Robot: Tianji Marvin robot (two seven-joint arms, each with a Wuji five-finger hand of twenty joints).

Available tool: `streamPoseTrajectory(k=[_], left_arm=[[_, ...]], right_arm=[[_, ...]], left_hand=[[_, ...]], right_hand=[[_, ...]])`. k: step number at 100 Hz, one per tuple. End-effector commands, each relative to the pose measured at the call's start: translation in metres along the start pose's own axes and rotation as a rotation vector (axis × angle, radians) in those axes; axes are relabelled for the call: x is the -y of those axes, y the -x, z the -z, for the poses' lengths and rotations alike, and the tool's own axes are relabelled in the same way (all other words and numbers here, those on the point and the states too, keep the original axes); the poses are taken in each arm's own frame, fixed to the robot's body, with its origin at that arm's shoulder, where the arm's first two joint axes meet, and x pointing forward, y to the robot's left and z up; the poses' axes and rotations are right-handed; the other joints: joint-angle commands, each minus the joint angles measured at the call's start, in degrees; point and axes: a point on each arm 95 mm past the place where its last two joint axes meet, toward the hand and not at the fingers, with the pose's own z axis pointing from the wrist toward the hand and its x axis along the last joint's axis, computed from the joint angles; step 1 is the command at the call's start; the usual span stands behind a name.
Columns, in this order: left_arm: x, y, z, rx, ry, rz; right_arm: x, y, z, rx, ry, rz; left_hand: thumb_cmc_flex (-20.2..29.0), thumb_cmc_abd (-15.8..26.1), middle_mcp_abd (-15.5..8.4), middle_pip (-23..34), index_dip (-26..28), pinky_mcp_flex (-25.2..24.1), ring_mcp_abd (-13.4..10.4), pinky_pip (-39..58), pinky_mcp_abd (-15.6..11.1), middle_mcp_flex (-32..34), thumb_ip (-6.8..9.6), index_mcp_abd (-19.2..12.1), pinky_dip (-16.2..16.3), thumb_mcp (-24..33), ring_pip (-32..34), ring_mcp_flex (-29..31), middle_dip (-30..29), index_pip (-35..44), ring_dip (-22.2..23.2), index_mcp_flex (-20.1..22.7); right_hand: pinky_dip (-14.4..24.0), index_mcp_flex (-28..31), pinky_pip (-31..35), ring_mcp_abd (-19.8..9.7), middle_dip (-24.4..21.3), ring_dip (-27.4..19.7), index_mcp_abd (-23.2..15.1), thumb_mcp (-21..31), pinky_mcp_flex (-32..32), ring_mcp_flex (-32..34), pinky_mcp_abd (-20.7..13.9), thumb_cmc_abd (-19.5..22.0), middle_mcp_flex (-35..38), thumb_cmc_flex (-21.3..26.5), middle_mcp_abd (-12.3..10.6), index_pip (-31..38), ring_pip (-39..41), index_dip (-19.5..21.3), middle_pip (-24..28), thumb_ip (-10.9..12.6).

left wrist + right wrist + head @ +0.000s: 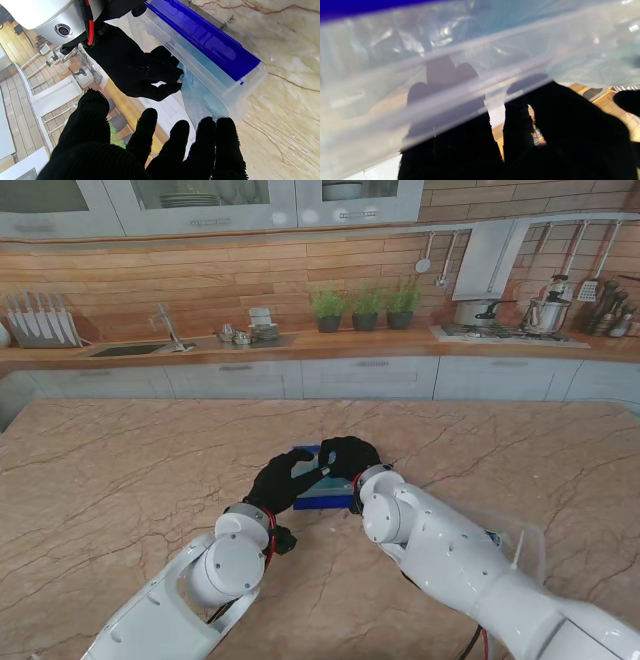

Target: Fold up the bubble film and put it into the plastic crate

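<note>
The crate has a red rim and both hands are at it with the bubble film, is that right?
Not quite: the crate's rim is blue, as the left wrist view shows. Both the left hand and right hand are at it with the bubble film.

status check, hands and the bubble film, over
Both hands at the plastic crate. Right hand pinching bubble film at the rim, pushing it in. Left hand open, fingertips at the film's edge. Nothing blocking.
</note>
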Motion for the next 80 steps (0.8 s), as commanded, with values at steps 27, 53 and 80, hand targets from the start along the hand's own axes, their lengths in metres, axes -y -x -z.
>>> streamPoseTrajectory(k=[27, 53, 80], left_arm=[[-0.011, -0.016, -0.006, -0.03, 0.032, 0.037], [-0.018, -0.021, -0.01, -0.024, 0.075, 0.04], [-0.023, -0.018, -0.015, 0.025, 0.123, 0.025]], right_arm=[[0.001, -0.007, 0.005, -0.016, -0.005, -0.022], [0.003, -0.007, 0.007, -0.002, -0.023, -0.035], [-0.019, -0.006, 0.017, -0.026, -0.001, -0.027]], left_hand=[[2.4, 3.0, -2.1, -0.5, -0.4, -2.3, -4.8, -4.6, -6.5, -3.1, 2.02, -0.6, -3.2, -1.9, -1.3, -3.6, -0.7, -1.6, -2.0, -2.0], [2.6, 3.3, -2.4, -0.5, -0.4, -2.1, -5.1, -6.6, -7.3, -3.5, 2.03, -0.6, -4.4, -2.3, -1.6, -4.3, -0.8, -1.8, -2.3, -2.1], [2.6, 3.9, -2.3, -0.6, -0.5, -1.9, -4.9, -9.3, -7.7, -3.9, 2.04, -0.5, -5.8, -3.2, -1.7, -5.2, -0.9, -2.3, -2.5, -2.9]], right_hand=[[-0.6, 0.8, 2.0, 1.5, -0.2, -0.4, -0.1, 0.3, -0.9, -0.7, 0.5, 1.2, -0.6, 1.8, 1.1, -0.1, -0.2, 0.2, 0.7, -2.0], [-0.8, 0.0, 1.5, 2.0, -0.1, -0.5, 0.7, -0.4, -1.9, -2.0, 0.8, 1.4, -1.8, 1.4, 1.7, -0.7, -0.6, 0.1, 0.1, -1.9], [-1.4, -3.4, -0.9, 2.6, -0.1, -0.4, 2.2, -3.6, -4.5, -5.7, 1.6, 0.7, -5.5, -0.6, 2.7, -2.6, -1.7, 0.1, -1.1, -0.9]])
